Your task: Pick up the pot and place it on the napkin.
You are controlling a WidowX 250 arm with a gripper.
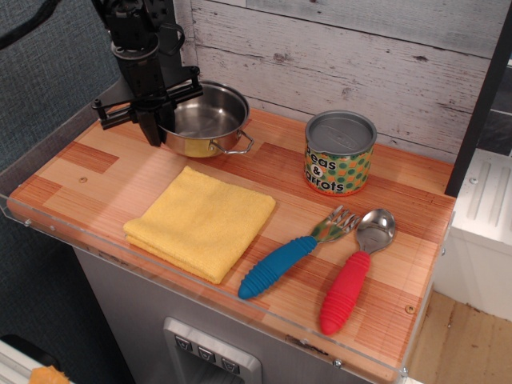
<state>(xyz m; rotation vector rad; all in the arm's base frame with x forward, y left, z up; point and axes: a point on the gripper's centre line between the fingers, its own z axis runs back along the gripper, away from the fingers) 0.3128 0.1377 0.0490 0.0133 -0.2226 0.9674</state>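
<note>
Your hand (154, 120) pinches the near-left rim of the steel pot (204, 120), which looks lifted just clear of the bench (80, 172) at the back, so it can carry forward to the yellow napkin (200, 220).

Pot (206, 122) left rim hidden behind fingers (150, 128); arm cut off at top.

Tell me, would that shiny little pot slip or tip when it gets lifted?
The pot looks smooth polished steel, so probably slippery. The hand grips its left rim only, so it may tilt. It appears empty and shallow, likely light.
</note>
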